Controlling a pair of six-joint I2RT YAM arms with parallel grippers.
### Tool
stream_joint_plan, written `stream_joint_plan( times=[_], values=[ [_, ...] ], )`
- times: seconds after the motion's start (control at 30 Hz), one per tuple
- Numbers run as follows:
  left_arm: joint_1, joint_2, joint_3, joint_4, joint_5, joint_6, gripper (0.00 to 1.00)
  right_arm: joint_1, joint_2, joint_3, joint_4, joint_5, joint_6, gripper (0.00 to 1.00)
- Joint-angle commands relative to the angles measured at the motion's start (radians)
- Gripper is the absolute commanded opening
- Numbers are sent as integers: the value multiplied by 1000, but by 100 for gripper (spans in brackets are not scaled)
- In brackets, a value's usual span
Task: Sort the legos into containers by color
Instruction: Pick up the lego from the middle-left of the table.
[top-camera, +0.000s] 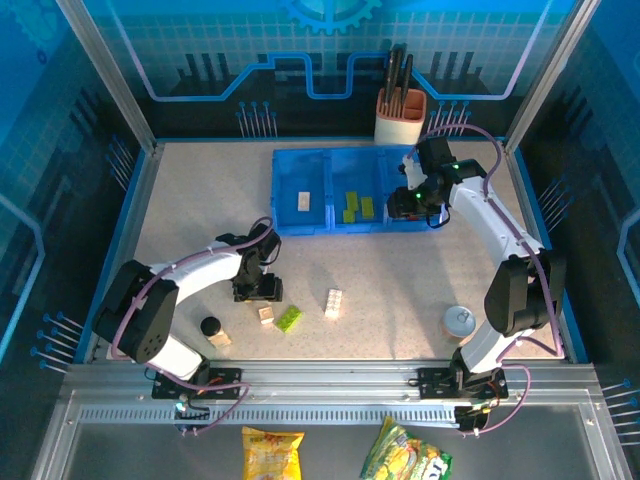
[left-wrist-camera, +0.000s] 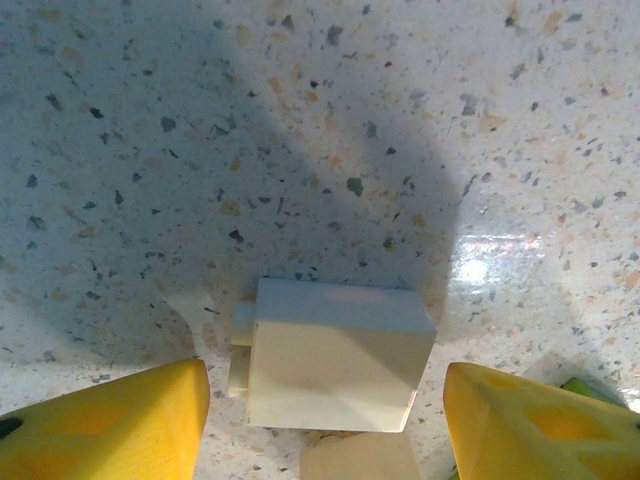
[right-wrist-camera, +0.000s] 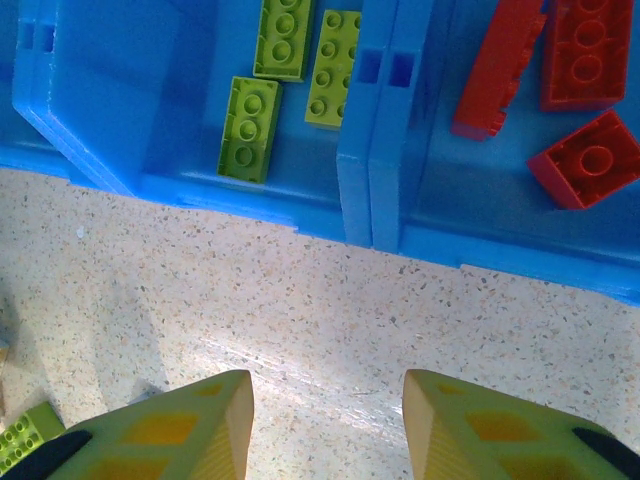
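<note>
A cream-white lego (left-wrist-camera: 340, 350) lies on the speckled table between the yellow fingers of my left gripper (left-wrist-camera: 325, 388), which is open with a gap on each side. In the top view that left gripper (top-camera: 258, 290) stands just above a small cream lego (top-camera: 266, 314). A lime green lego (top-camera: 289, 318) and a white lego (top-camera: 333, 302) lie loose nearby. My right gripper (right-wrist-camera: 328, 390) is open and empty by the front wall of the blue containers (right-wrist-camera: 385, 200). Green legos (right-wrist-camera: 250, 130) lie in the middle compartment, red legos (right-wrist-camera: 590, 160) in the right one, and a white lego (top-camera: 304, 202) in the left one.
A black cylinder (top-camera: 210, 326) and another cream piece (top-camera: 219, 338) sit near the left arm's base. A round silver disc (top-camera: 459, 321) lies at the front right. A beige utensil holder (top-camera: 400, 115) stands behind the tray. Raised blue edges border the table.
</note>
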Motion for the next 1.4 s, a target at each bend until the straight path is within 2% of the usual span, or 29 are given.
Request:
stream_joint_plan(
  times=[0.0, 0.63, 1.07, 1.37],
  values=[
    [-6, 20, 30, -14, 3, 18, 63, 13, -2, 30, -27, 9, 7, 44],
    [-10, 39, 35, -23, -7, 16, 47, 14, -26, 16, -38, 13, 5, 42],
    [-13, 8, 73, -45, -14, -2, 46, 15, -53, 17, -55, 24, 4, 42],
    [-13, -10, 162, -68, -28, -27, 47, 13, -97, -1, -75, 52, -1, 42]
  ],
)
